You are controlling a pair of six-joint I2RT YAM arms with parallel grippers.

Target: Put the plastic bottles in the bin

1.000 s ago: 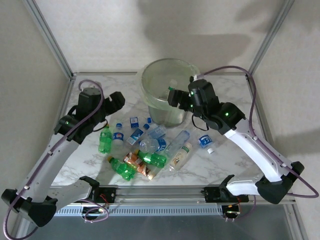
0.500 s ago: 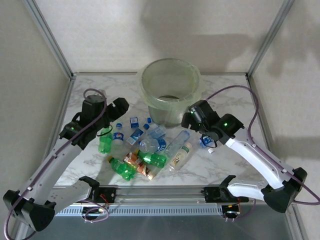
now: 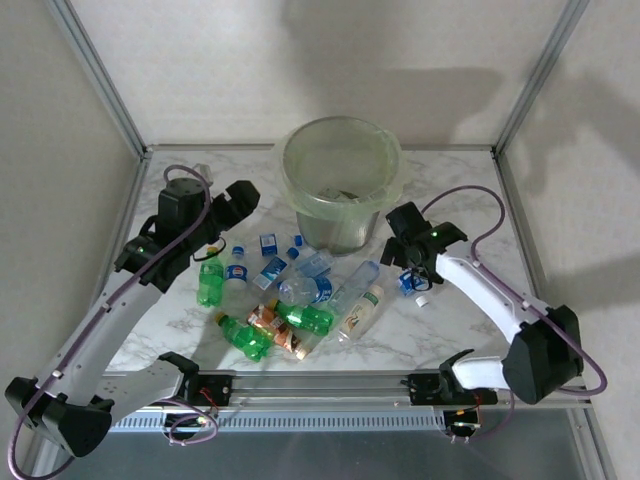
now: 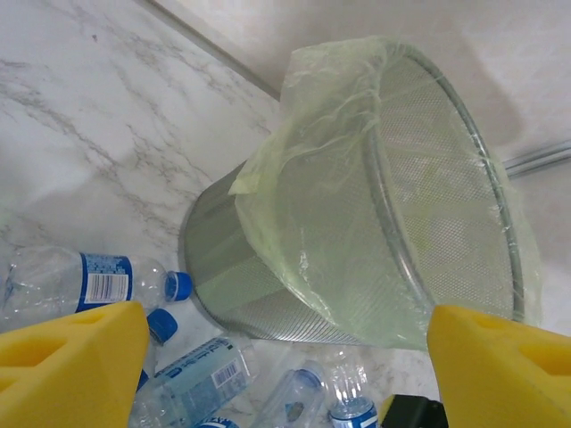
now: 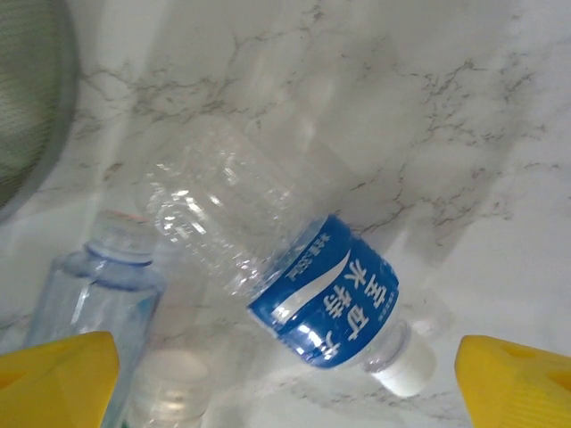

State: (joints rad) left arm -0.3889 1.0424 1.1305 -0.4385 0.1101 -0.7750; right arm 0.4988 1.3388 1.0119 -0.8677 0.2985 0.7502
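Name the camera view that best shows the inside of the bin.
Top external: it looks down into the bin to its bottom. Left wrist shows its bagged outer wall from the side; right wrist catches a sliver of wall.

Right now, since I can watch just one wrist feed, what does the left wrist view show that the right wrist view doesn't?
Left wrist: the bin with its green bag over the rim, and a blue-capped bottle by its base. Right wrist: a clear bottle, blue label and white cap, on its side, with a second clear bottle beside it. Both: the marble table, some bin wall, and yellow fingertips spread wide at the bottom corners.
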